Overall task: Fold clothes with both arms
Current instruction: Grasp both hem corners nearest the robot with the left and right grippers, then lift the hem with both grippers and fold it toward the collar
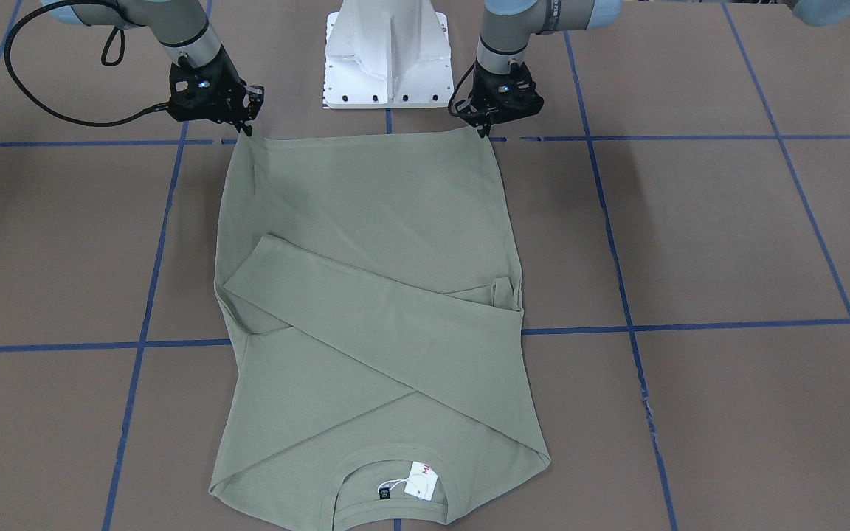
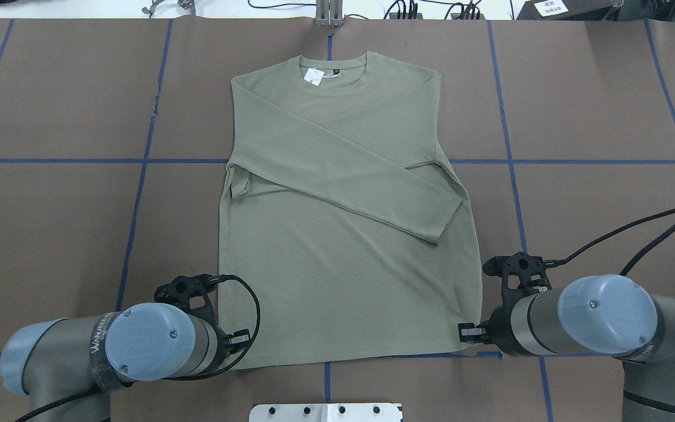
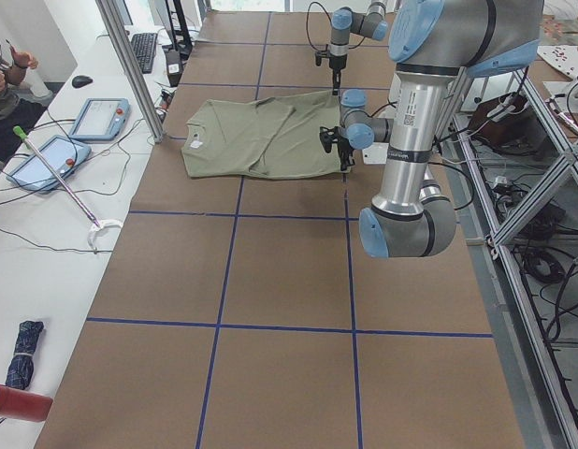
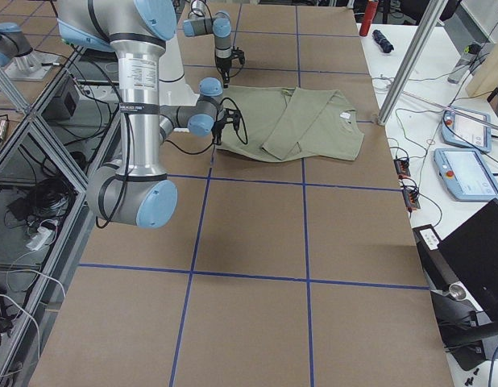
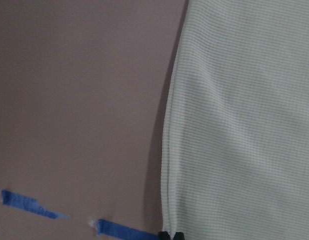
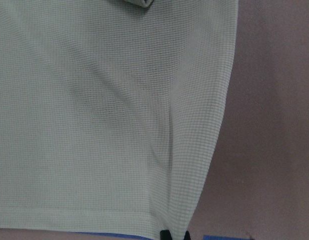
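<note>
The olive-green long-sleeved shirt [image 1: 366, 310] lies flat on the brown table, both sleeves crossed over its chest. Its collar, with the white hang tag [image 1: 420, 481], points away from the robot. My left gripper [image 1: 482, 131] is at one hem corner nearest the robot and is shut on it. In the left wrist view the black fingertips [image 5: 169, 234] sit together at the shirt's [image 5: 244, 125] side edge. My right gripper [image 1: 246, 130] pinches the other hem corner. The right wrist view shows the shirt's [image 6: 94, 125] fabric between the tips [image 6: 165, 234]. Both corners look slightly drawn toward the grippers.
The white pedestal base [image 1: 387, 59] stands between the arms, just behind the hem. Blue tape lines [image 1: 690, 324] grid the table. A side bench with tablets [image 3: 97, 119] and a person's hand [image 3: 1, 75] lies beyond the far table edge.
</note>
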Controlling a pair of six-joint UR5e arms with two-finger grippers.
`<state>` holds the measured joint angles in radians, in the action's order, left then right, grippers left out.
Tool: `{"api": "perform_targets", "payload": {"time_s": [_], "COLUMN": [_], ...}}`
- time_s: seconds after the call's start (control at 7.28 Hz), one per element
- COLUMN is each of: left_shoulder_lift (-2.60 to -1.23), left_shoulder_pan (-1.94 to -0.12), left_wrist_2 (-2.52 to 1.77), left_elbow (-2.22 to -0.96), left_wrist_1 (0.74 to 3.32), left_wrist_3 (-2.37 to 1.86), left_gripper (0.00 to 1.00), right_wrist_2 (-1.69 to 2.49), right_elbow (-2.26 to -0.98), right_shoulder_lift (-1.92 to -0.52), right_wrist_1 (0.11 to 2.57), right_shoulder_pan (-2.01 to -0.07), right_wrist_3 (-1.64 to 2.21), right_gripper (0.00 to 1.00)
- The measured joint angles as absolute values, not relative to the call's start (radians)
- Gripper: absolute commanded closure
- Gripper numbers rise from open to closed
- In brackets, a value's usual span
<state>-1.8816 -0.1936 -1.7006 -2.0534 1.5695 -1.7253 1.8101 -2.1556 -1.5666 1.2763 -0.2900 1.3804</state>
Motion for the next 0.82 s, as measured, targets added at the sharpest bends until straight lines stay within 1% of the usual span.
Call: {"api": "perform_targets", "payload": {"time_s": [0.41,0.82], "left_shoulder_lift": [-1.883,-1.885], "left_shoulder_pan": [-0.174,-0.078], "left_wrist_2": [-1.7,-1.698], "left_elbow": [-2.198,-2.37], "left_wrist_1": [1.387,1.209], "left_wrist_3": [-1.715,-1.678], "left_gripper": [1.0,1.0], "right_wrist_2": [1.946,2.137], "right_elbow": [-2.208,-2.284], "right_shoulder_lift": [-1.594,-1.648], "right_wrist_1": [1.281,1.283], "right_shoulder_pan": [-0.339,-0.345], "right_wrist_3": [1.388,1.412], "right_gripper": [1.0,1.0]}}
